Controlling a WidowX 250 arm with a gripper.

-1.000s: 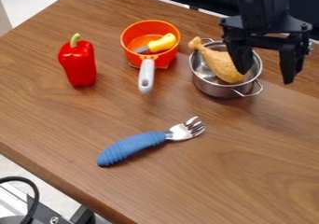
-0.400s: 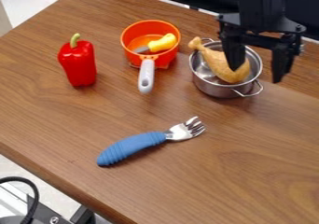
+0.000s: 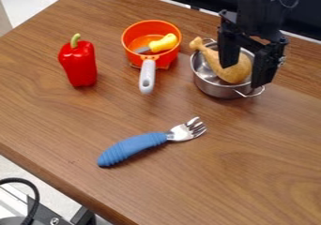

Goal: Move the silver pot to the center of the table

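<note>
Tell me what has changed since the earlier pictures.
The gripper has shifted left in the view and turned, its open fingers now closer over the right side of the silver pot. It has not taken hold of anything or let anything go. The pot, drumstick, orange pan, red pepper and fork stayed put.

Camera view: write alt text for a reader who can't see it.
A black robot tool hangs open over the right side of a silver pot holding a drumstick. Left of it on the wooden table are an orange pan and a red pepper; a blue-handled fork lies nearer the camera.
</note>
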